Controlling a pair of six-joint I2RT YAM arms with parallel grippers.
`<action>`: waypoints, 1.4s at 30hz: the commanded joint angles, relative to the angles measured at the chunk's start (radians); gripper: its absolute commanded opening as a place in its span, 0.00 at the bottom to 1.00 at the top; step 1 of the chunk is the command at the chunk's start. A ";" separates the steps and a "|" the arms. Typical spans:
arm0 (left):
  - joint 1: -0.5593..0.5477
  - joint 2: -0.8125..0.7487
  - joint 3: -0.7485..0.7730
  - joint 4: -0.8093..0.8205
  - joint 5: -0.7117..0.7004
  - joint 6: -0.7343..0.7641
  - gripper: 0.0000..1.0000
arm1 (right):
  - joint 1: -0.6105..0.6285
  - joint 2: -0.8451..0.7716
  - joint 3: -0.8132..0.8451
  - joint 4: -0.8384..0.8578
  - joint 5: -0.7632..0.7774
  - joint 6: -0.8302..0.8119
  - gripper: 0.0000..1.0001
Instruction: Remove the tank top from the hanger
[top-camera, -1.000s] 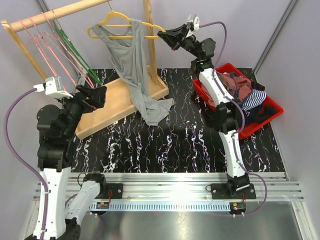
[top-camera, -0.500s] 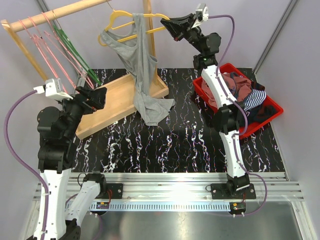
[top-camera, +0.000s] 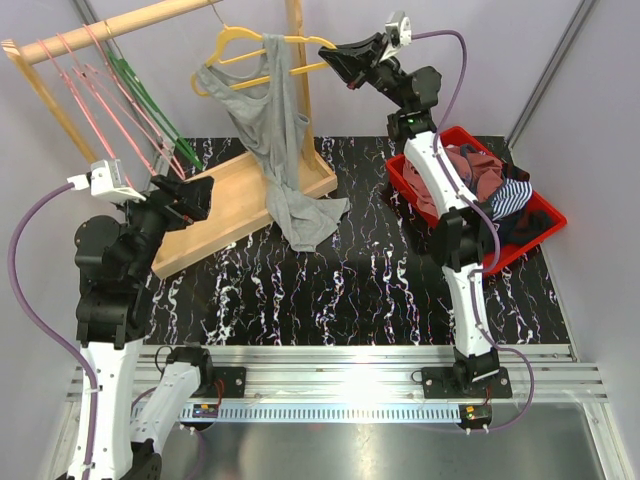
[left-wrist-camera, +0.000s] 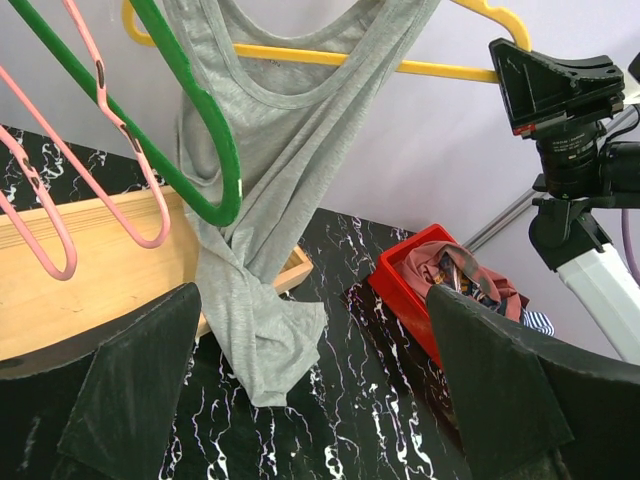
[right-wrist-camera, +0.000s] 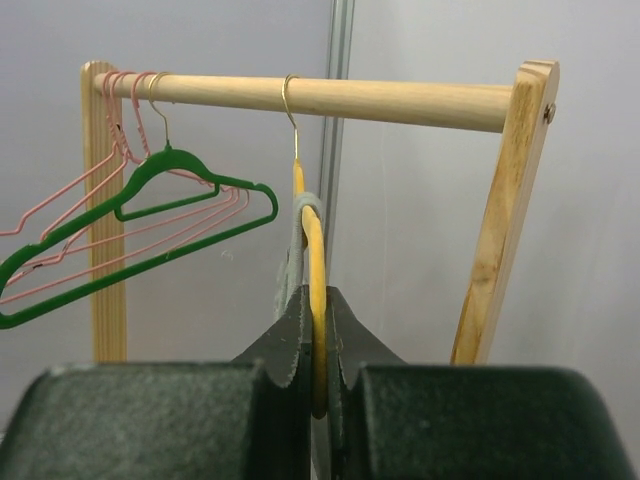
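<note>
The grey tank top (top-camera: 272, 140) hangs from the yellow hanger (top-camera: 232, 37) on the wooden rail, and its hem trails onto the rack's base and the black table. My right gripper (top-camera: 337, 58) is shut on the hanger's right end; the right wrist view shows the yellow hanger (right-wrist-camera: 315, 265) pinched between the jaws of the right gripper (right-wrist-camera: 318, 305), with a grey strap (right-wrist-camera: 297, 255) just beyond. My left gripper (top-camera: 190, 192) stands wide open and holds nothing, low and left of the garment. From the left gripper (left-wrist-camera: 312, 295) I look across at the tank top (left-wrist-camera: 290, 150).
The wooden rail (top-camera: 120, 25) carries pink hangers (top-camera: 85, 75) and a green hanger (top-camera: 150, 105) to the left. A wooden post (top-camera: 297, 100) stands behind the garment, on the base board (top-camera: 225, 205). A red bin (top-camera: 545, 215) of clothes sits at the right.
My right gripper has lifted the hanger's right end up and slightly right, and the tank top has swung with it. The left arm has not moved.
</note>
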 joint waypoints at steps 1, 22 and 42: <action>0.003 -0.014 -0.003 0.048 -0.014 -0.009 0.99 | 0.010 -0.080 -0.033 -0.022 -0.049 -0.060 0.00; 0.003 -0.010 0.011 0.089 -0.003 -0.027 0.99 | 0.131 -0.160 -0.129 -0.174 -0.050 -0.282 0.00; 0.003 0.395 0.505 0.200 -0.124 -0.390 0.94 | 0.221 -0.306 -0.355 -0.255 0.103 -0.523 0.00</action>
